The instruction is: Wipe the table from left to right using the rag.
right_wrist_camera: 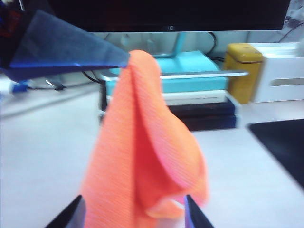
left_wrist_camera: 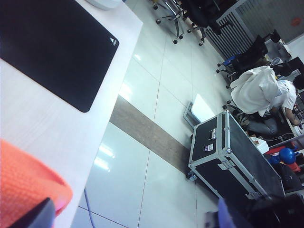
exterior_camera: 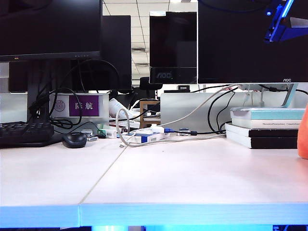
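Note:
The orange-pink rag [right_wrist_camera: 142, 156] hangs off the white table [exterior_camera: 159, 178], its top caught on a dark blue finger [right_wrist_camera: 61, 47] of the other arm. My right gripper [right_wrist_camera: 133, 214] is open, one fingertip on either side of the rag's lower folds. My left gripper [left_wrist_camera: 130, 217] is open too, with bare floor showing between its fingers. The rag [left_wrist_camera: 23, 185] bunches against the outer side of one left finger [left_wrist_camera: 33, 216], above the table's right end. In the exterior view only a sliver of the rag [exterior_camera: 303, 130] shows at the right edge, below a blue arm part [exterior_camera: 284, 21].
A stack of books [exterior_camera: 267, 127] stands under a monitor at the back right. A black mouse [exterior_camera: 74, 139], a keyboard [exterior_camera: 24, 132] and loose cables [exterior_camera: 144, 137] lie at the back. A black mouse pad [left_wrist_camera: 52, 42] covers the right end. A yellow tin [right_wrist_camera: 243, 71] stands beside the books.

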Action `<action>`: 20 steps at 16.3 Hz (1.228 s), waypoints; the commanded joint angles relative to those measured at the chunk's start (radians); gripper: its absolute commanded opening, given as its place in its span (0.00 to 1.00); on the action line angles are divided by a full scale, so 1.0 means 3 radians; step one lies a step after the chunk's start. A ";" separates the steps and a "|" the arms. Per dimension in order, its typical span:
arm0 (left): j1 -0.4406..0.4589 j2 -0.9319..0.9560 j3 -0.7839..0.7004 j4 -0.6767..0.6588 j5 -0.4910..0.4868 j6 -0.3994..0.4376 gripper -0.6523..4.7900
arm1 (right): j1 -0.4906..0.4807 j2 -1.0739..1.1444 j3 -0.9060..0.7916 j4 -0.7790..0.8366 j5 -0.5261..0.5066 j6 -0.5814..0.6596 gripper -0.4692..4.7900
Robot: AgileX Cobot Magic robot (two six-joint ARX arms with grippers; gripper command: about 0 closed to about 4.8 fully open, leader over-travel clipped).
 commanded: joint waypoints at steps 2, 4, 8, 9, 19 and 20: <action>-0.0001 -0.0039 0.0010 0.0034 0.0025 0.0011 0.94 | -0.0724 0.0041 -0.0421 0.0777 -0.0931 0.0001 0.59; -0.0001 -0.0039 0.0010 0.0034 0.0023 0.0013 0.94 | -0.1061 0.0109 -0.0514 0.0905 -0.1280 0.0004 0.58; -0.0001 -0.0039 0.0010 0.0036 0.0025 0.0013 0.94 | -0.1639 0.0771 -0.0542 0.1634 -0.2252 0.0003 0.48; -0.0003 -0.0039 0.0010 0.0036 0.0025 0.0013 0.94 | -0.1654 0.0885 -0.0540 0.1741 -0.2305 0.0003 0.48; 0.0229 -0.0128 0.0013 0.0175 0.0027 -0.0003 0.96 | -0.1678 0.1891 -0.0390 0.2001 -0.2152 0.0163 0.09; 0.0247 -0.0146 0.0013 0.0183 0.0023 0.0000 0.96 | -0.1680 0.1891 -0.0390 0.1960 -0.2139 0.0209 0.09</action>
